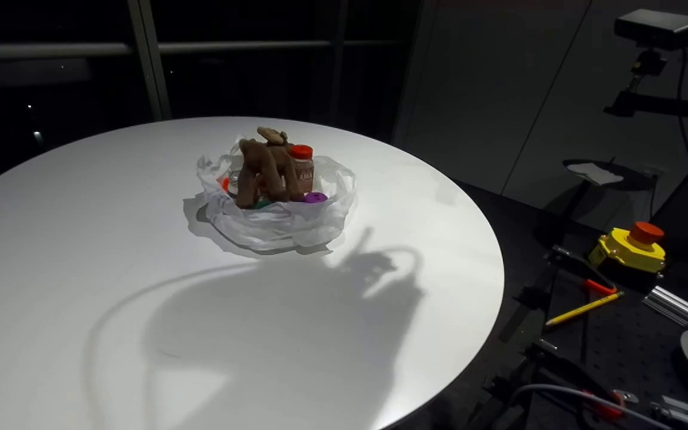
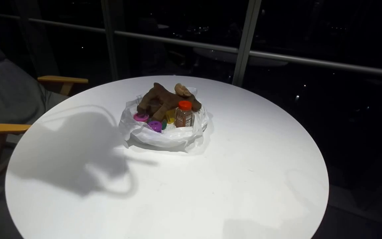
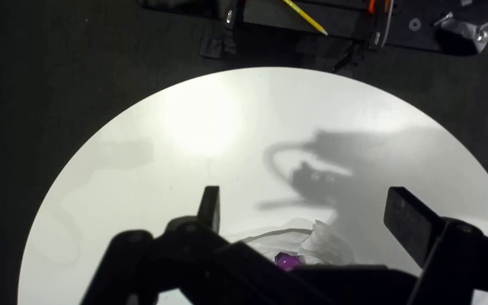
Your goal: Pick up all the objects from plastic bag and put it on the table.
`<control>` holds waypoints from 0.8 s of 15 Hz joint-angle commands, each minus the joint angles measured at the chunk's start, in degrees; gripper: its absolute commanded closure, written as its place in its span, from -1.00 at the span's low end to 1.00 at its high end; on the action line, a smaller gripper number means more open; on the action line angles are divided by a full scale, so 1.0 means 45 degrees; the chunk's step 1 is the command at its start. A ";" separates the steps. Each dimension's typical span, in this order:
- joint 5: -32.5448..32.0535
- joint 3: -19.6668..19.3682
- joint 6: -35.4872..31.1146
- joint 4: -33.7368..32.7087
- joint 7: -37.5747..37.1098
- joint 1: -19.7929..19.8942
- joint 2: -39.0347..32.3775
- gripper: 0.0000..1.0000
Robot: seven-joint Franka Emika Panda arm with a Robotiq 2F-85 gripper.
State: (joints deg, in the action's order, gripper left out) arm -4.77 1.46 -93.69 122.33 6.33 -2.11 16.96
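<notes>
In an exterior view, at twelve o'clock on one tabletop: one plastic bag containing one stuffed animal, one red-capped spice jar, one pink disc, one purple disc, one yellow piece.

The gripper is spread wide above the table, with a purple thing in the bag below.
</notes>
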 commanded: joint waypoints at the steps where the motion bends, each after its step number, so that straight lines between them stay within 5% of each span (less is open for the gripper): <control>1: 0.0936 0.0341 -0.1626 -0.0987 -0.2568 -0.0042 -0.2190 -1.00; 4: 0.1525 0.0599 -0.3332 -0.1500 -0.4451 -0.0173 -0.3826 -1.00; 12: 0.0332 0.0460 -0.7337 -0.3368 -0.9206 -0.1491 -0.8008 -1.00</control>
State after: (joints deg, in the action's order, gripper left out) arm -0.82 4.81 -122.47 112.44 -27.84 -6.53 -12.61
